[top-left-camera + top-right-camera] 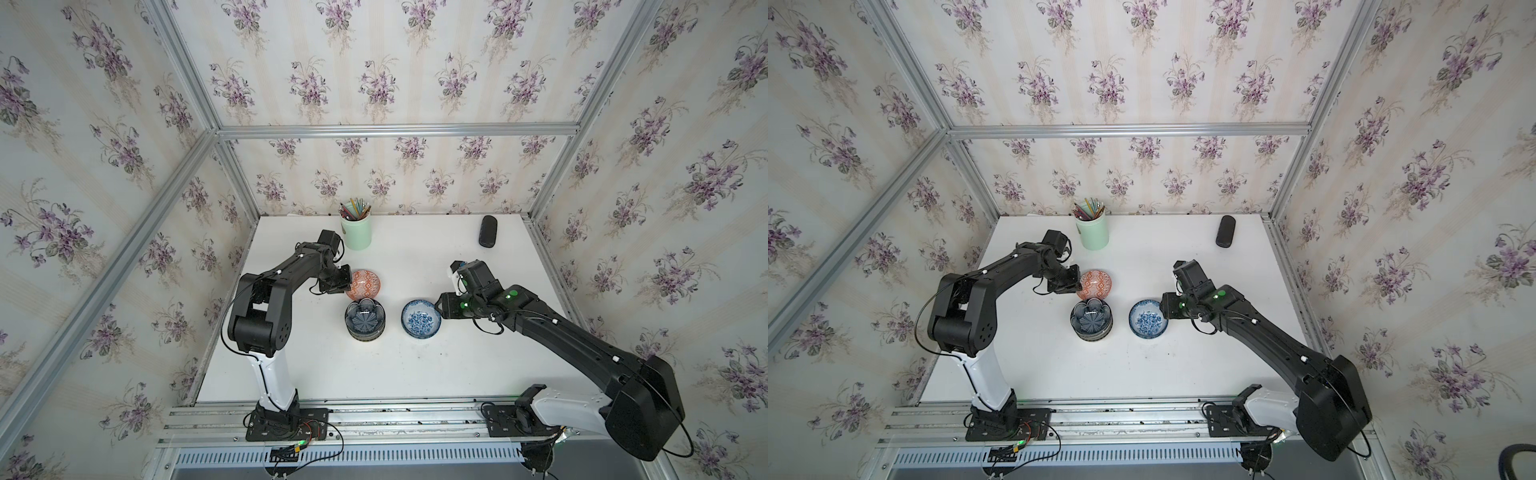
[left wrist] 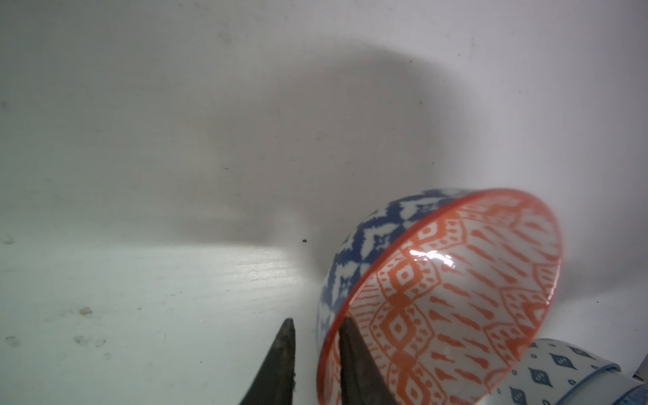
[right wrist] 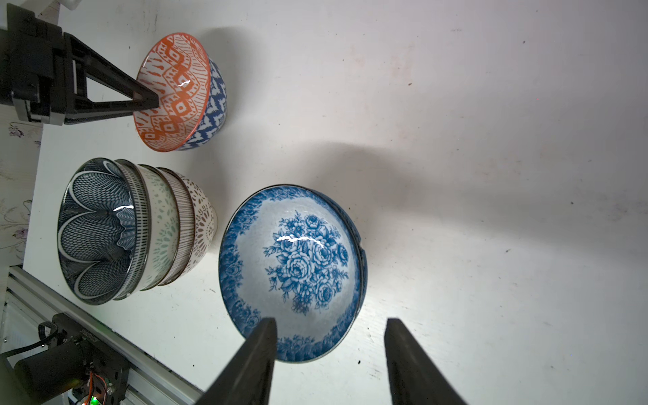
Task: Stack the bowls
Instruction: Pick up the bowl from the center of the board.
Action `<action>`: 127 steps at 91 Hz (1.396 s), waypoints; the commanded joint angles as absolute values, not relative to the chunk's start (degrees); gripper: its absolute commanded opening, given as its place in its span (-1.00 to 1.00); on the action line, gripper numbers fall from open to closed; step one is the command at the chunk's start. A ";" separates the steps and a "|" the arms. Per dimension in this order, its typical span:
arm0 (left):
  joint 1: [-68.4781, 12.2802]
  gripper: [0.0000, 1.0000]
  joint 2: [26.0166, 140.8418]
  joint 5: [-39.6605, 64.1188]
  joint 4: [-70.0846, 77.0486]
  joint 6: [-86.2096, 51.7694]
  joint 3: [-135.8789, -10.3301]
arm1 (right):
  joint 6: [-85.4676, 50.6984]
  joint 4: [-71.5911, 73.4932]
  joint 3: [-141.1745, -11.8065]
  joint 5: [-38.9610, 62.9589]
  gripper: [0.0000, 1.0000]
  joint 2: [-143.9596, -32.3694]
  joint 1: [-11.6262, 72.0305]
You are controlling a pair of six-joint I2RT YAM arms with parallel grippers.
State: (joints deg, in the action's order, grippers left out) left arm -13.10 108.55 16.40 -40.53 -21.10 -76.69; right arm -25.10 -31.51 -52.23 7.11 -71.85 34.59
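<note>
The left gripper [image 2: 317, 324] has its jaws set narrow across the rim of the orange bowl [image 2: 438, 298], one finger inside and one outside. In the left wrist view a sliver of table [image 1: 316, 374] shows between the outer finger and the wall, so I cannot tell whether the pinch is tight. The bowl sits just beside the stack [image 1: 365, 322], on its far side. The stack is four bowls nested, with the navy petal one on top. To its right, standing apart, is the blue bowl [image 1: 421, 319]. The right gripper [image 3: 331, 321] hangs at that bowl's right-hand rim with its jaws wide. One finger is over the inside and one over bare table, and it holds nothing.

I judge the step in hand to be the left arm taking the orange bowl for the stack. To do it well:

- **Grip:** Close fully on the wall before lifting. The glaze is slick, and a bowl held by one side of its rim will want to droop.
- **Lift:** Raise it straight up until its foot clears the navy rim, and keep it level.
- **Place:** Carry it the short way across and centre it over the petals. Lower it until it seats, and only then open the jaws.
- **Right arm:** It does best to wait at the blue bowl, clear of the space above the stack.
</note>
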 commanded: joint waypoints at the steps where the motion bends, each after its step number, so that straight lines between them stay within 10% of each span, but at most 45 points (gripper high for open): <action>1: -12.89 -0.55 108.02 17.00 -39.82 -20.44 -76.72 | -25.13 -32.08 -52.11 7.44 0.09 -72.35 34.62; 25: -12.91 -1.00 108.10 17.23 -40.54 -20.52 -77.67 | -25.17 -32.25 -52.38 7.96 0.09 -72.86 34.58; 127: -19.89 -1.00 82.03 22.47 -70.52 -17.29 -83.58 | -25.50 -39.47 -63.66 13.14 0.09 -73.30 34.84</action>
